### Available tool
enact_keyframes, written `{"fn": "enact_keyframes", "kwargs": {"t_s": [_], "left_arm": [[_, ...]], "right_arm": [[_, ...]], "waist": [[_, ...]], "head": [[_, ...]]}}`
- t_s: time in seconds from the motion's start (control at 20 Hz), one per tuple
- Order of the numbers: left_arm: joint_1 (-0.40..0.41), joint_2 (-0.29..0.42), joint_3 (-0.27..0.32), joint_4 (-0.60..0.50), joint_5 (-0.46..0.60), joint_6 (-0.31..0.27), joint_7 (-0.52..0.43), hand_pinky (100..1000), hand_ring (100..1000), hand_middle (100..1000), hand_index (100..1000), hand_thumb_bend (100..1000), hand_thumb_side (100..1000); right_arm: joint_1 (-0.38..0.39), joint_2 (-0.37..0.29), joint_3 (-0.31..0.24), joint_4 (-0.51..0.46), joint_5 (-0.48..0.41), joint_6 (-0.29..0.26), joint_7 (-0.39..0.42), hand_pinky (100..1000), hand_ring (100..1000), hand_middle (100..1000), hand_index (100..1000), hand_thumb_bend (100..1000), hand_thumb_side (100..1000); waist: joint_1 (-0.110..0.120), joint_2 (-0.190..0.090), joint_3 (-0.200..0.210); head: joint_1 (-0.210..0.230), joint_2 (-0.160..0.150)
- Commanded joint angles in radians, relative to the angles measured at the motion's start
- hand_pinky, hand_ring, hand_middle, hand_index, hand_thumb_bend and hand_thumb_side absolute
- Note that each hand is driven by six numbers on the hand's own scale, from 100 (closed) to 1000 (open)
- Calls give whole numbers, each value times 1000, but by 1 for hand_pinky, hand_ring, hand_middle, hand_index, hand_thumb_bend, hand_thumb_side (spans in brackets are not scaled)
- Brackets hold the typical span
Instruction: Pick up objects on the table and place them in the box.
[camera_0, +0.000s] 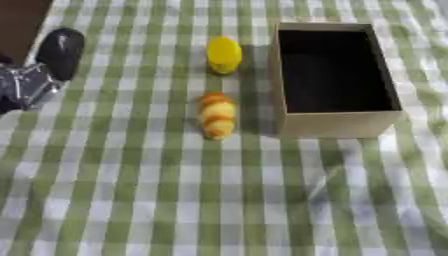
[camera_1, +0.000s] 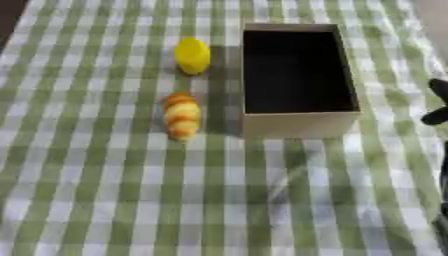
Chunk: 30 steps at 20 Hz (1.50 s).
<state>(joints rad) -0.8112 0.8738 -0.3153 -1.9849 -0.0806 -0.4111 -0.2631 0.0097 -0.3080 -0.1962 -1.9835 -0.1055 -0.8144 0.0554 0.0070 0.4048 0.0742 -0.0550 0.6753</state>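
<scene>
On the checked cloth (camera_0: 131, 190), the striped orange-yellow piece (camera_0: 216, 115) lies lengthwise toward the far edge; hand states unclear.

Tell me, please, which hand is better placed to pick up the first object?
Probably the left hand: both the yellow object and striped object lie left of the box, which blocks the right hand.

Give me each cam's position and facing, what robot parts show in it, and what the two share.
Left eye view: in the head, looking down at the checked tablecloth; the left hand shows at the upper left edge, fingers unclear.
Right eye view: same head, set slightly to the right, looking down too; only dark fingers of the right hand show at the right edge.
Shared: the open cardboard box, the yellow object and the orange-and-yellow striped object, both left of the box.
</scene>
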Motion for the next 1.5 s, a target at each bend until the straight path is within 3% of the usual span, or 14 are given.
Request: {"fn": "enact_keyframes", "kwargs": {"t_s": [0.05, 0.4, 0.95, 1.05, 1.3, 1.5], "left_arm": [[-32, 41, -29, -15, -42, 4, -72, 804, 702, 744, 895, 100, 401], [-55, 36, -85, -15, -109, 49, -183, 806, 730, 756, 900, 100, 474], [-77, 5, -144, 12, -209, 125, -252, 807, 743, 758, 866, 100, 536], [-95, -12, -156, 32, -223, 127, -265, 807, 747, 762, 881, 100, 527], [-140, -54, -191, 101, -273, 107, -320, 820, 777, 781, 902, 100, 325], [-154, -76, -215, 149, -331, 87, -386, 825, 797, 785, 893, 184, 337]], "right_arm": [[-1, -30, -1, -17, 6, 1, -5, 916, 840, 524, 758, 100, 531], [-4, -28, 4, -17, 5, 17, 0, 917, 838, 519, 757, 100, 531], [-6, -30, 12, -17, -2, 35, 12, 918, 837, 516, 757, 100, 530], [-5, -30, 12, -17, -3, 38, 13, 918, 837, 515, 757, 100, 530], [-5, -29, 14, -17, -5, 45, 17, 919, 837, 513, 756, 100, 530], [-7, -25, 17, -17, -4, 56, 21, 921, 835, 508, 755, 100, 530]], "waist": [[3, -25, -1], [8, -24, -3], [13, -28, -3], [13, -30, -3], [15, -31, -2], [19, -31, -5]], "head": [[2, 2], [2, 8], [-2, 11], [-1, 13], [0, 17], [2, 21]]}}
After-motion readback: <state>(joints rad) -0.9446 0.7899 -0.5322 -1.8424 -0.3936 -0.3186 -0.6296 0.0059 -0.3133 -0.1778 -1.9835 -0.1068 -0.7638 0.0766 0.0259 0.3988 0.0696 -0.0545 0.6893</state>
